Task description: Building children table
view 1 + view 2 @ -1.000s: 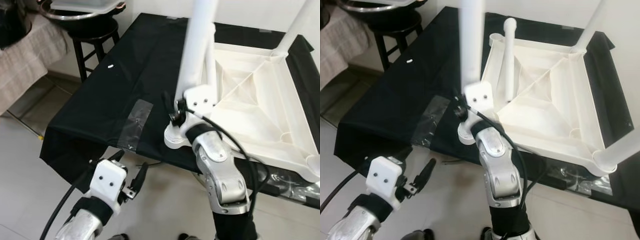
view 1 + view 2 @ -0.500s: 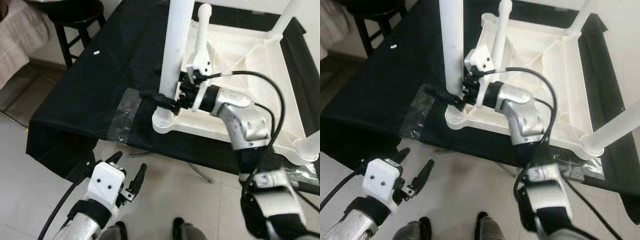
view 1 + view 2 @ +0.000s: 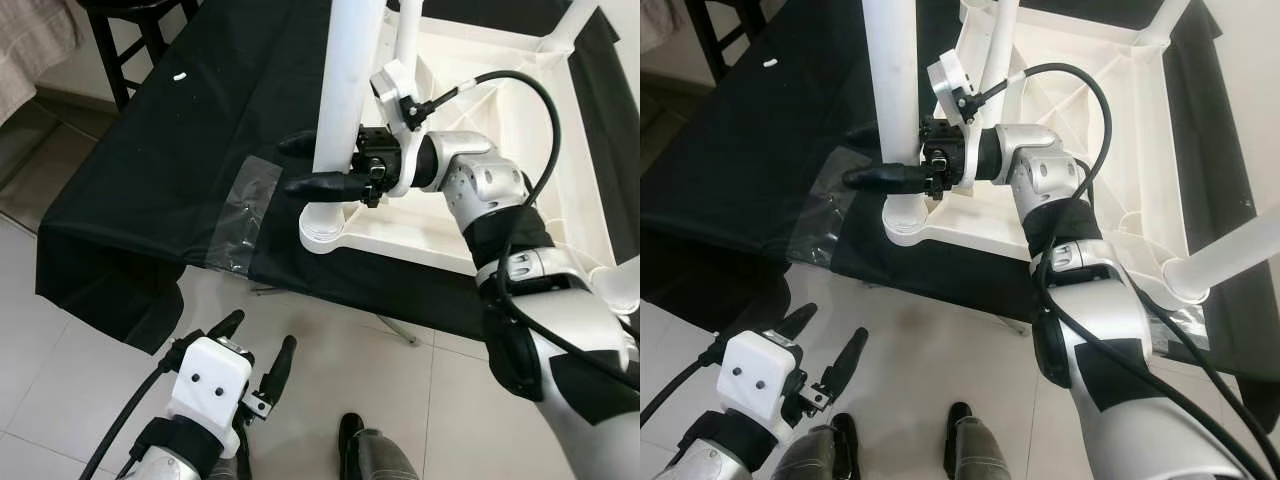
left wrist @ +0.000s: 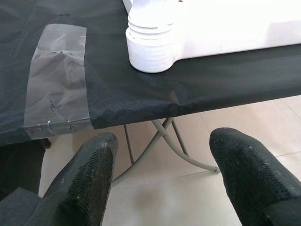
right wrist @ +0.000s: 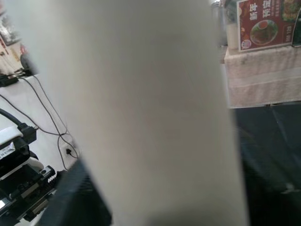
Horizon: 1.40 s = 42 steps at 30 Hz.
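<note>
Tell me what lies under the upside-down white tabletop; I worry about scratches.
The white tabletop rests on a black cloth patched with clear tape. Under the cloth, grey folding legs show; the surface beneath it is covered.

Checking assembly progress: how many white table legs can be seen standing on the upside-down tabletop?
3. One at the near-left corner, with the right gripper around it; one at the far right; one at the near right.
</note>
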{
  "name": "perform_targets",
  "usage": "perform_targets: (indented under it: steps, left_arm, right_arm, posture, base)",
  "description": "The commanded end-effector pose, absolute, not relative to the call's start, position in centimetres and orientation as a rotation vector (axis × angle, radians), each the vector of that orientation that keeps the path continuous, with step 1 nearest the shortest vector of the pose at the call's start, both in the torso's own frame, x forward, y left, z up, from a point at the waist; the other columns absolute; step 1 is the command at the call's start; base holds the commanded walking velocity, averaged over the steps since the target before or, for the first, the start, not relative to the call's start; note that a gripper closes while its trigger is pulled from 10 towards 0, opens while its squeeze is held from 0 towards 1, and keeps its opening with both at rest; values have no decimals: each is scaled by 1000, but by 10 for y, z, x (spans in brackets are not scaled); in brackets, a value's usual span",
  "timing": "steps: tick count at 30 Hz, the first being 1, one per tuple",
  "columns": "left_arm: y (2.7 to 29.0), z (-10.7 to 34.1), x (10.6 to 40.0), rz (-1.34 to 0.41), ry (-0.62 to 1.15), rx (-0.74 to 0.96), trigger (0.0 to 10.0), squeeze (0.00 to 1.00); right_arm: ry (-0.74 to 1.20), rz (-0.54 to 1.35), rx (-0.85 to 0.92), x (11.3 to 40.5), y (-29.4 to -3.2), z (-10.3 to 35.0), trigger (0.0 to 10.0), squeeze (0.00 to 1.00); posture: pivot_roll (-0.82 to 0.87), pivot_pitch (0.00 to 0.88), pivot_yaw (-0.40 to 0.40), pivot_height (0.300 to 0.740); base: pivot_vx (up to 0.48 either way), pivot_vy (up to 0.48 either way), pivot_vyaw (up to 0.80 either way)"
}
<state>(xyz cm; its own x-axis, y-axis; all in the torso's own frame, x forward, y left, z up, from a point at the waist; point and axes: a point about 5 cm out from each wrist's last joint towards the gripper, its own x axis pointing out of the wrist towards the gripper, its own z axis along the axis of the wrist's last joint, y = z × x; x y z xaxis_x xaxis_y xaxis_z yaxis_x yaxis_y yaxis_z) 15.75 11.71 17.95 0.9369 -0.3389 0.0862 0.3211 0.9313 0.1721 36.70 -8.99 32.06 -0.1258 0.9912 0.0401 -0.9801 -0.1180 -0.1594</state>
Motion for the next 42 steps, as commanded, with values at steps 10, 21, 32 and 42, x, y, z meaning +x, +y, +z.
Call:
perform_targets:
  steps: [10, 21, 32, 42]
  left_arm:
    - [117, 176, 156, -341, -87, 153, 10000, 0]
    - [124, 173, 173, -347, -109, 167, 10000, 0]
    - [124, 169, 186, -354, -118, 175, 10000, 0]
    - [126, 168, 186, -334, -127, 178, 10000, 0]
  right_arm:
    - [-195, 1630, -264, 370, -105, 317, 0, 0]
    - [-6, 338, -80, 290, -77, 197, 0, 0]
    - [-56, 268, -61, 309, -67, 214, 10000, 0]
    - [-188, 641, -13, 328, -71, 254, 10000, 1000]
  posture:
    - [117, 367, -70, 740]
    - [16, 306, -21, 740]
    - [32, 259, -25, 740]
    - [57, 255, -48, 740]
  base:
    - [0, 0, 0]
    - [0, 0, 0]
    - [0, 0, 0]
    - [0, 0, 0]
